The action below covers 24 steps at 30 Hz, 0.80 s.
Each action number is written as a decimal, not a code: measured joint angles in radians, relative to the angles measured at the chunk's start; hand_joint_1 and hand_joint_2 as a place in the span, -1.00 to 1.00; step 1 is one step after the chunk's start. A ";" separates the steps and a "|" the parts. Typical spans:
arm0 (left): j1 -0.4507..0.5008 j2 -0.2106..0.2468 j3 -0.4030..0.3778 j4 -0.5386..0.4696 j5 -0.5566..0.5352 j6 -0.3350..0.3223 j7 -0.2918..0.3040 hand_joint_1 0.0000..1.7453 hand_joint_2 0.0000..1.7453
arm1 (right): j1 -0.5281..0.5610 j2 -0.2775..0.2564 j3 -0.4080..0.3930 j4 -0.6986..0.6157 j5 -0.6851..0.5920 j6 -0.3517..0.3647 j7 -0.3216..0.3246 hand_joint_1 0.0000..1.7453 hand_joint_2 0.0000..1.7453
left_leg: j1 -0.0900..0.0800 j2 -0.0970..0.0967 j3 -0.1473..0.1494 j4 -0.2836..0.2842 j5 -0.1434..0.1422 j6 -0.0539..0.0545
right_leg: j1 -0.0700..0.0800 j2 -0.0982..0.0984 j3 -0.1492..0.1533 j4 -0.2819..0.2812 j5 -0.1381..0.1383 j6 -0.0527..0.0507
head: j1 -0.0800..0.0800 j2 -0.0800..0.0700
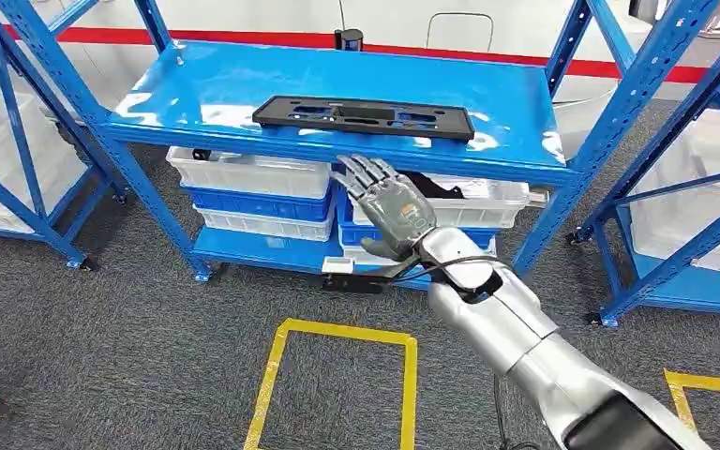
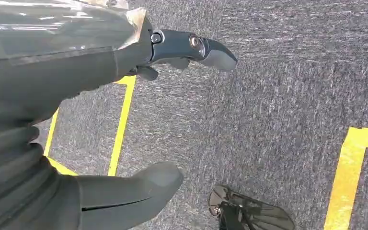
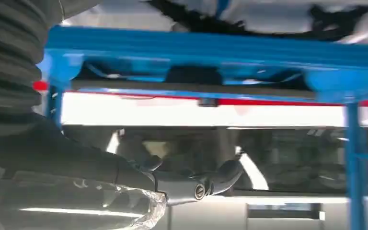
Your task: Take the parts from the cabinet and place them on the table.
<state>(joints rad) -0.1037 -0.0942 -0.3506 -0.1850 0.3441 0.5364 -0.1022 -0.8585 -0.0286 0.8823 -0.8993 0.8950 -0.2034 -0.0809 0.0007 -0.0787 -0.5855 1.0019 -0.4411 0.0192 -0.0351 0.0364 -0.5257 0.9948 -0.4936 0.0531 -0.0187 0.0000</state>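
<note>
A long flat black plastic part (image 1: 364, 116) lies on the top shelf of the blue cabinet (image 1: 337, 89) in the head view. My right hand (image 1: 389, 206) is raised in front of the shelf's front edge, just below and short of the part, fingers spread and holding nothing. The right wrist view shows the shelf's blue beam (image 3: 211, 48) close ahead, with my right hand's fingers (image 3: 206, 184) extended. My left hand (image 2: 124, 120) hangs over the grey carpet with thumb and fingers apart, empty.
White and blue bins (image 1: 253, 192) are stacked on the lower shelf; one bin (image 1: 478, 197) holds dark parts. Blue racks (image 1: 675, 187) stand on both sides. Yellow tape (image 1: 337, 333) marks a square on the carpet. My own foot (image 2: 249, 213) is near my left hand.
</note>
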 joint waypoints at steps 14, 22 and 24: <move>0.000 -0.003 -0.008 0.000 0.000 0.001 0.001 -1.00 1.00 | -0.061 0.050 -0.022 0.258 0.004 -0.051 -0.010 -1.00 1.00 | 0.000 0.000 0.000 0.001 0.000 0.000 | 0.000 0.000 0.000 0.000 0.000 0.000 | 0.000 0.000; 0.000 -0.004 -0.009 0.000 0.000 0.001 -0.001 -1.00 1.00 | -0.068 0.057 -0.029 0.292 0.009 -0.060 0.015 -1.00 1.00 | 0.000 0.000 0.000 0.001 0.000 0.000 | 0.000 0.000 0.000 0.000 0.000 0.000 | 0.000 0.000; 0.000 -0.004 -0.009 0.000 0.000 0.000 -0.003 -1.00 1.00 | -0.076 0.056 -0.043 0.320 0.003 -0.085 0.024 -1.00 1.00 | 0.000 0.000 0.000 0.001 0.000 0.000 | 0.000 0.000 0.000 0.000 0.000 0.000 | 0.000 0.000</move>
<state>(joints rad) -0.1039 -0.0980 -0.3593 -0.1850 0.3441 0.5364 -0.1053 -0.9342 0.0275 0.8390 -0.5792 0.8981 -0.2887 -0.0569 0.0007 -0.0790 -0.5856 1.0031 -0.4409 0.0191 -0.0352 0.0364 -0.5255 0.9947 -0.4935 0.0532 -0.0187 0.0000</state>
